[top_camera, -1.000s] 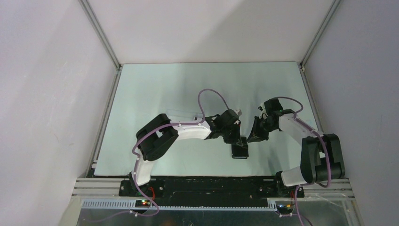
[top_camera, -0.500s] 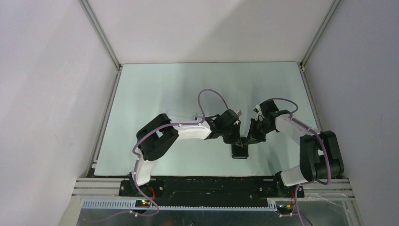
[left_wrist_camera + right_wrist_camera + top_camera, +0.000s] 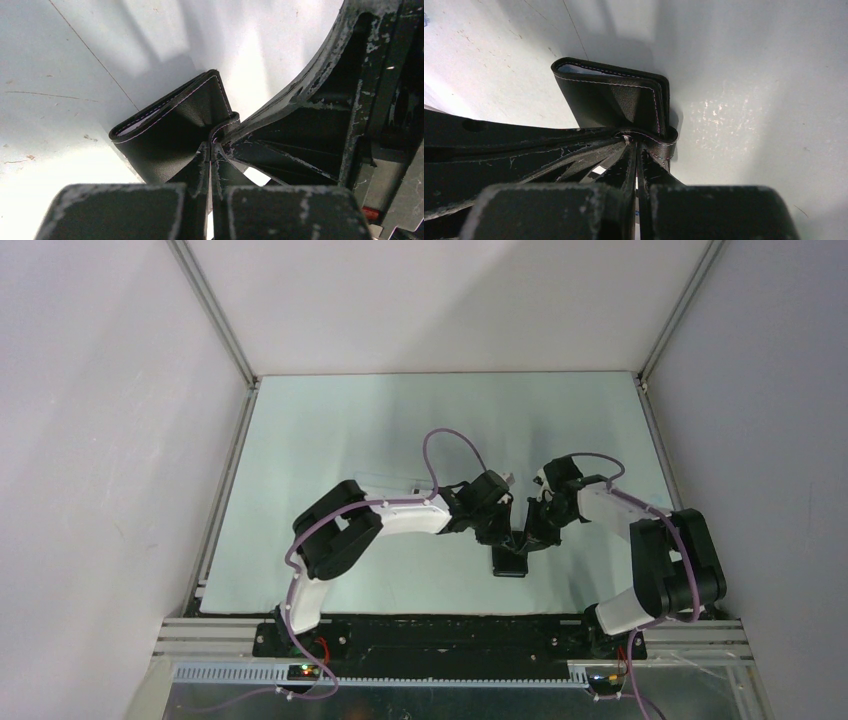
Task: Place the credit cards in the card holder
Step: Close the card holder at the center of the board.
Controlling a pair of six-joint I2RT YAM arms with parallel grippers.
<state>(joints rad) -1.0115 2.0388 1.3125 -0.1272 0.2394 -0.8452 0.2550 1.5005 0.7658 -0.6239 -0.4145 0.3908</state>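
The folded black card holder [image 3: 510, 560], pale-stitched, runs lengthwise toward the bench's [image 3: 330, 430] near edge. The left claw [image 3: 210, 148] and right claw [image 3: 634, 146] both pinch it.

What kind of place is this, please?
Probably a robot test cell in a laboratory: plain white enclosure walls, aluminium frame rails, and two white-and-black robot arms bolted at the edge of a pale table.

We see left gripper [image 3: 508, 536] and right gripper [image 3: 527, 536] meeting tip to tip, both at the far end of the black card holder [image 3: 510, 562], on the pale tabletop [image 3: 330, 430]
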